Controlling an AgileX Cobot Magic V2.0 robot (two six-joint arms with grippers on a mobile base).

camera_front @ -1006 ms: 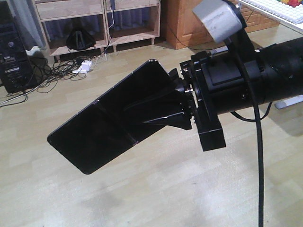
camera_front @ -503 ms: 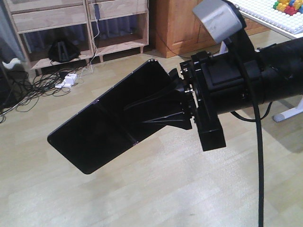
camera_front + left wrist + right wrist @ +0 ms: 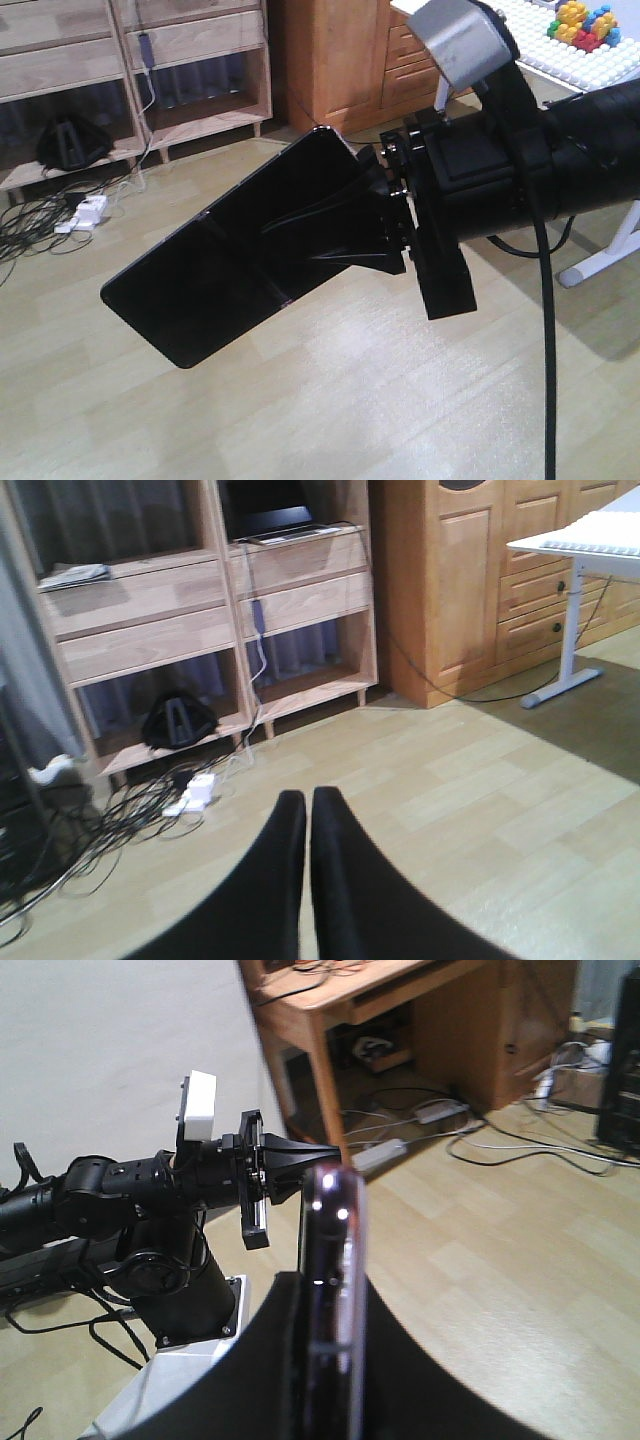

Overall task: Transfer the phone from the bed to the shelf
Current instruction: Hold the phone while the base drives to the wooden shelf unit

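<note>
Pale wood-plank floor (image 3: 330, 400), front view. The shelf (image 3: 190, 40) stands at the back left and an orange-brown cabinet (image 3: 330, 60) beside it, with cables (image 3: 40, 215) lying below. The bed is not in view. The right gripper (image 3: 375, 235) pinches the phone (image 3: 235, 265) by one end. The black slab juts left and downward over the floor, well apart from the shelf, and its fold crease lies outside the grip.

Left wrist view: the left gripper (image 3: 307, 820) has its fingers pressed together with nothing between them. It faces the shelf's compartments across open floor.

Right wrist view: the phone (image 3: 332, 1260) is seen edge-on, upright between the jaws, with its pale rim catching light. The left arm (image 3: 120, 1195) is beyond it and apart from it.

Step in hand, judged: carrying, with placement not yet begun.

Risks:
- Glossy faces and a grip at one end mean a jolt could let the slab rotate or slip out onto the floor.
- The unsupported half could hinge at the crease.
- The overhanging far end could strike a plank edge on entering a compartment, levering the phone out of the pinch.
</note>
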